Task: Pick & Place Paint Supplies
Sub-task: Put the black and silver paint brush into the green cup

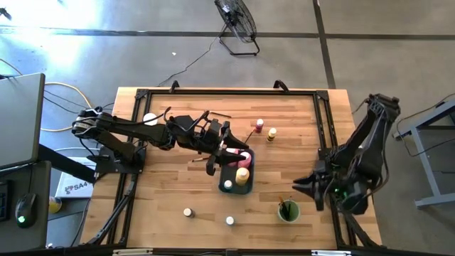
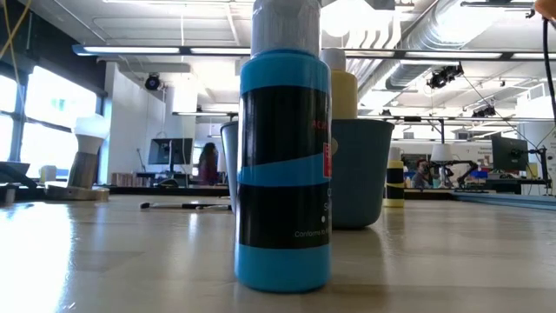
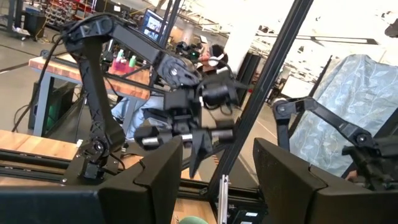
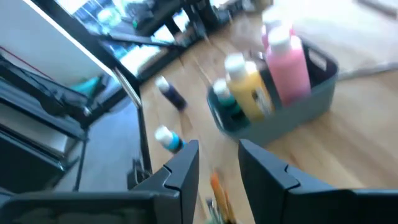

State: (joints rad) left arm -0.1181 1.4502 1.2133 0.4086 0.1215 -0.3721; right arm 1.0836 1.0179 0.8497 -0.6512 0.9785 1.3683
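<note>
From above, the grey tray (image 1: pixel 237 186) just beyond the left tool (image 1: pixel 229 151) holds a pink bottle (image 1: pixel 233 152), a yellow bottle (image 1: pixel 243 176) and a small jar (image 1: pixel 228 185); its fingers stand apart, empty. Beside the right tool (image 1: pixel 304 186), a green cup (image 1: pixel 288 210) holds brushes (image 1: pixel 285 208). In the right wrist view its fingers (image 4: pixel 184 167) are apart, tray (image 4: pixel 311 99) ahead.

Blue-grey tray (image 1: pixel 222 178) mid-table, green cup (image 1: pixel 288 211) near front-right, fan (image 1: pixel 237 21) on floor
</note>
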